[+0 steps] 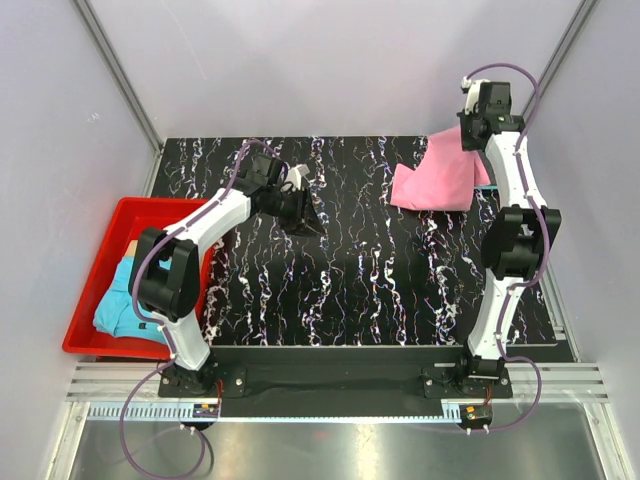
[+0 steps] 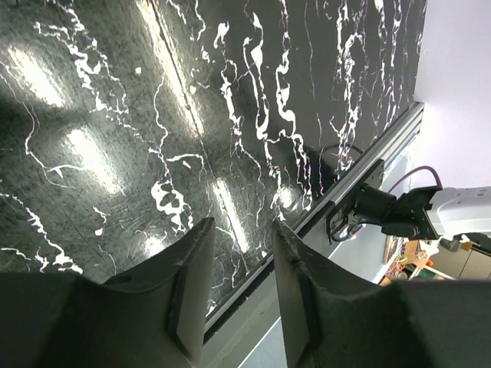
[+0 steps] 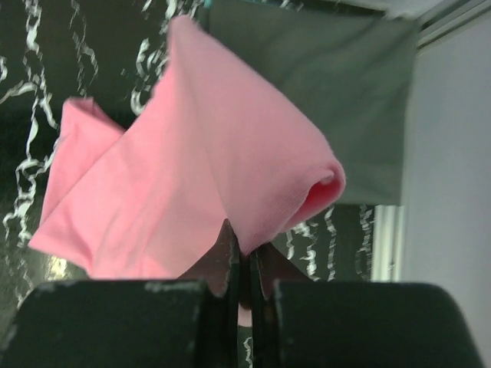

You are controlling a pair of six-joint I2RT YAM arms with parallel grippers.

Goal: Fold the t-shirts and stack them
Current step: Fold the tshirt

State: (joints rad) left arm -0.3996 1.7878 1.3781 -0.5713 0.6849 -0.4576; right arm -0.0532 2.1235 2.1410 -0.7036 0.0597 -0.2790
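My right jaws are clamped together on a fold of the pink shirt (image 3: 192,176). On the wrist camera the cloth bunches into a rounded roll just above the pinch point and fans out away from it to the left. From above, the shirt sits at the far right corner of the desk (image 1: 350,290), its upper edge drawn up toward the right wrist and the rest spread in a rough rectangle toward the middle. Beyond the pink cloth, the wrist camera shows a grey shirt (image 3: 345,100) lying flat by the desk's right edge; the pink one covers part of it.

My left jaws stand partly apart with nothing between them. They hang near the middle of the desk, slightly left of centre, and only bare marbled surface shows below them on that wrist camera.

A red bin (image 1: 100,270) sits just beside the desk's left edge, near the left arm (image 1: 185,270). A light blue shirt (image 1: 120,300) lies crumpled in its near end.
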